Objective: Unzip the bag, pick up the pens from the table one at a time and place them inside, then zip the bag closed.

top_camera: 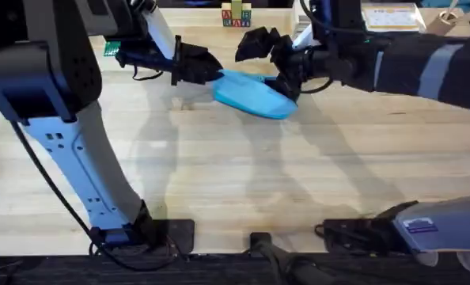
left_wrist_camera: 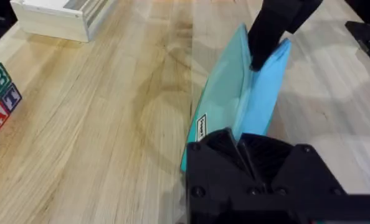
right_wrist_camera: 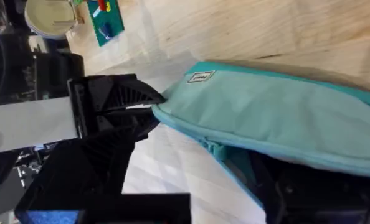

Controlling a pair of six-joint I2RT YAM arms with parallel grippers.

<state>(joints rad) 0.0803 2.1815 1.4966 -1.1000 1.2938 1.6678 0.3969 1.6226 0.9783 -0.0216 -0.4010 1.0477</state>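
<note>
So over on the left side, the left gripper [top_camera: 207,67] is clamped onto one end of the light blue soft fabric pencil pouch [top_camera: 255,95], fingers pinched on the fabric right by the small white label [left_wrist_camera: 202,128], most likely so the bag is kept anchored and taut. The pouch itself is found toward the far middle of the pale wood-grain tabletop [top_camera: 243,182], stretched between both arms, one long edge tipped up a bit. On the right, the right gripper [top_camera: 292,85] is pressed into the other end, near the little teal zipper pull [right_wrist_camera: 213,149]; it's open, not closed on the pull or the fabric. Probably the pouch's mouth is being spread open while the bag is braced. Counted up: one pouch, two grippers, and zero pens spotted on the table.
</note>
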